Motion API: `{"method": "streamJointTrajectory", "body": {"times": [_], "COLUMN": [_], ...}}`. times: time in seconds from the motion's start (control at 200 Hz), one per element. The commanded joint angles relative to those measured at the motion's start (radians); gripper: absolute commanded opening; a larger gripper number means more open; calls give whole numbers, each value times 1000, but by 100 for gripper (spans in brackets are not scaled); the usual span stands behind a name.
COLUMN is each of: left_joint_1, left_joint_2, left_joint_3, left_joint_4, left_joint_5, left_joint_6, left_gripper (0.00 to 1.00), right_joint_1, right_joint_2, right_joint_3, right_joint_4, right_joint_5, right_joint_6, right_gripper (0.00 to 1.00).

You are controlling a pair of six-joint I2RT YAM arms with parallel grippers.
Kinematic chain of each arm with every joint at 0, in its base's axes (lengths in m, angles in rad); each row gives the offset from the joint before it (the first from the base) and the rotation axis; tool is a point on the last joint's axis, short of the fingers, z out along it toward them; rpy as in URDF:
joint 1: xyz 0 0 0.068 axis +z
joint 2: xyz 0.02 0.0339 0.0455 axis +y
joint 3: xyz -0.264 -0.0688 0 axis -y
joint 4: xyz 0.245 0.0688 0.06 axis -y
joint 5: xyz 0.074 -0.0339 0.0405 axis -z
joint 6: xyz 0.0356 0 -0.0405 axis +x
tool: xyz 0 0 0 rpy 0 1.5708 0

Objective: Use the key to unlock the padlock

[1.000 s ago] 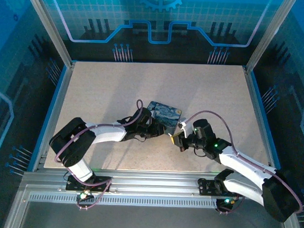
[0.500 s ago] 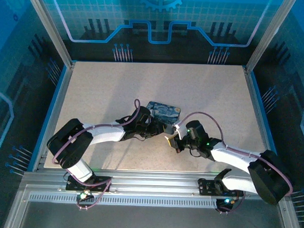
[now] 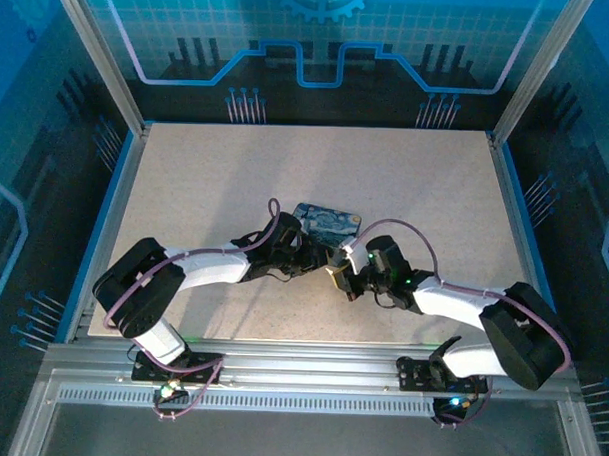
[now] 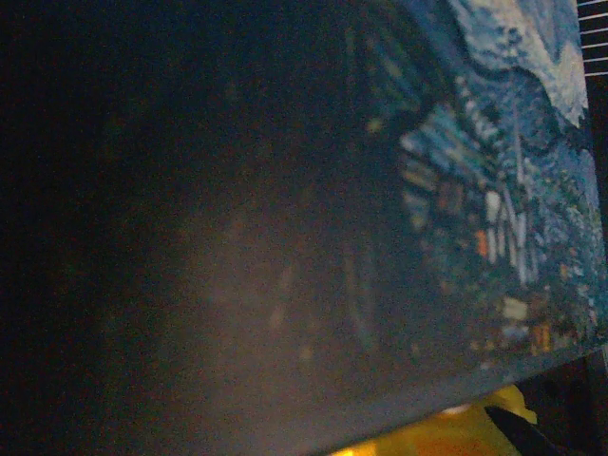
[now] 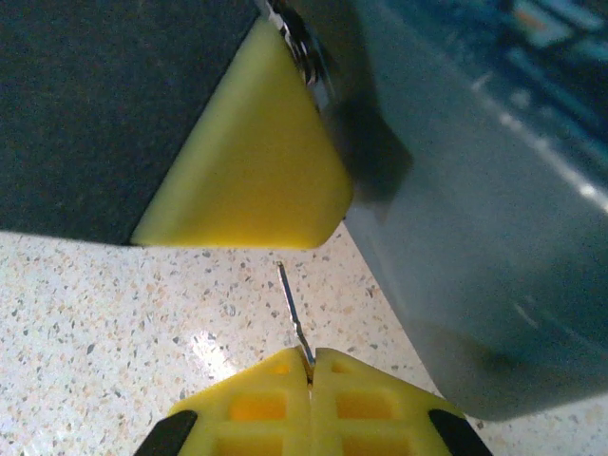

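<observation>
Two hands are hovering close beside the tin box (image 5: 475,190). The right hand (image 5: 309,366) is pinching the key (image 5: 293,309), blade aiming at the padlock (image 5: 306,55), glinting against the left hand (image 3: 311,256), whose grip I cannot tell. Insertion is pending, I reckon; next comes lining blade with keyhole.

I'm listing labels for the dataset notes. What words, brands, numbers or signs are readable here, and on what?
None is readable.
The painted tin box bears a swirly picture, no lettering; it is blurred in the left wrist view.
The back panel shows a gear shape and lines, no words.
The key and the right arm's fingers bear no visible marking.
</observation>
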Motion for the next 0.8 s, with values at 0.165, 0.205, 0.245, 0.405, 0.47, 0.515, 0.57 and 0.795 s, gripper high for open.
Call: {"method": "streamJointTrajectory", "body": {"times": [0.165, 0.205, 0.245, 0.405, 0.47, 0.515, 0.57, 0.795], "left_joint_1": [5, 6, 6, 5, 5, 5, 5, 6], "left_joint_2": [-39, -39, -38, -41, -41, -40, -41, -41], "left_joint_3": [5, 5, 4, 1, 0, -2, -1, -5], "left_joint_4": [0, -2, -4, -3, -3, -2, 0, 5], "left_joint_5": [29, 29, 28, 25, 24, 23, 24, 22], "left_joint_6": [-10, -10, -9, -9, -9, -10, -10, -11], "left_gripper": [23, 23, 22, 23, 22, 23, 22, 22], "right_joint_1": [-7, -11, -14, -27, -31, -34, -37, -54], "right_joint_2": [42, 44, 45, 46, 46, 46, 46, 59], "right_joint_3": [30, 30, 31, 29, 27, 27, 29, 39], "right_joint_4": [73, 76, 76, 76, 76, 76, 76, 73], "right_joint_5": [0, -2, -2, -7, -7, -8, -10, -21], "right_joint_6": [-11, -11, -11, -11, -10, -10, -10, -8], "right_gripper": [3, 3, 3, 3, 3, 3, 3, 3]}}
